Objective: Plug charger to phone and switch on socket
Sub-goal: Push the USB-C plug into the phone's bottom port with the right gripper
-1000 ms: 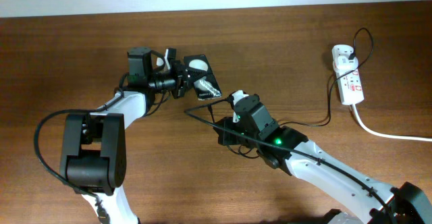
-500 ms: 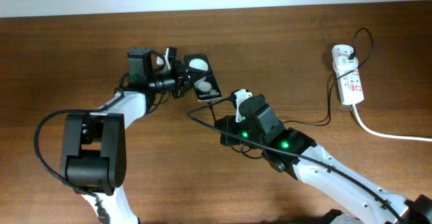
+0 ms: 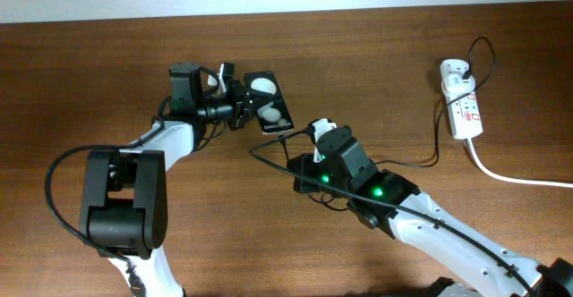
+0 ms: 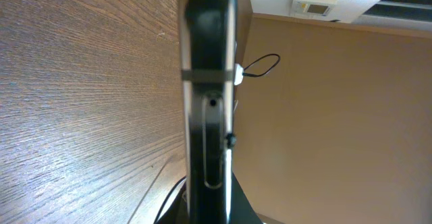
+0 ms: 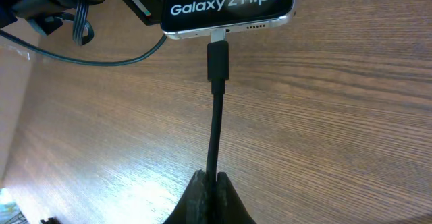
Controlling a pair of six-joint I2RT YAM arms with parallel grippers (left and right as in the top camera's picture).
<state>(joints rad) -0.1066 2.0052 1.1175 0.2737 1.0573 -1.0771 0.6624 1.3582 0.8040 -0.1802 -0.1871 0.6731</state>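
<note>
The left pincer (image 3: 240,109) is clenched on one side edge of the phone (image 3: 269,103), which is held just beyond its fingertips. The phone's long axis lies across that pincer's reach. Its port end faces the right pincer (image 5: 209,189), which is shut tight on the charger (image 5: 214,126).

The cable runs straight ahead from the right pincer's fingertips. Its plug tip (image 5: 217,61) is in line with the port, and its metal end meets the phone's bottom edge. How deep it sits cannot be told.

- **Right wrist view:** only here can "Galaxy Z Flip5" be read.
- **Overhead view:** only here do the phone's 2 white patches show, and the socket (image 3: 466,109) lying well off to the right pincer's side.
- **Left wrist view:** the phone (image 4: 206,116) appears edge-on.
</note>
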